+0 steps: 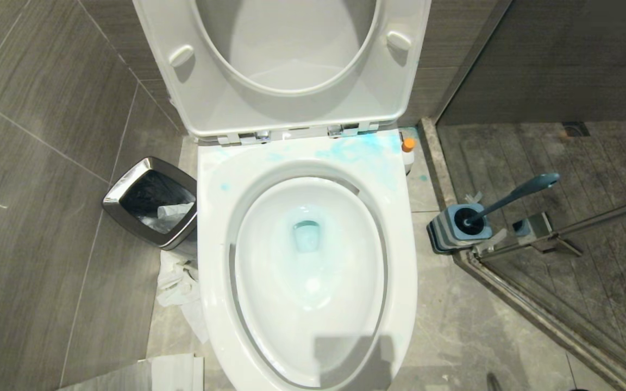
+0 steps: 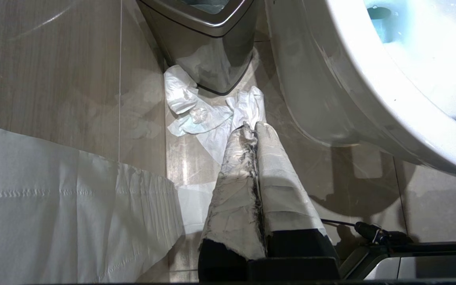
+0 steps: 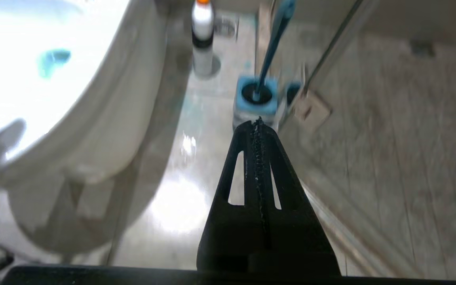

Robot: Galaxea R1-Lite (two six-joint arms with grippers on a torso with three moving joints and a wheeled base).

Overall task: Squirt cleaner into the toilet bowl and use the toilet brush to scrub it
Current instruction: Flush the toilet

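You have grey tiled walls (image 1: 47, 108) around a chrome waste bin (image 1: 150, 201); crumpled paper (image 1: 180, 288) lies just beside it on the glossy floor (image 1: 454, 326).

From the head camera I see neither arm. The raised toilet seat (image 1: 291, 65) is cut off at twelve o'clock, and the toilet bowl (image 1: 400, 282) runs off the frame at six, where a grey patch covers part of its front rim. The white bottle (image 1: 408, 155) with the orange cap is mostly hidden behind the bowl's edge at one o'clock. The toilet brush (image 1: 508, 198) has its bristle head sunk in the stand (image 1: 454, 231), so I cannot see it. The waste bin (image 1: 152, 203) holds something pale (paper, perhaps; too dim to tell). My right wrist picture is smeared, leaving the bottle's label unreadable.
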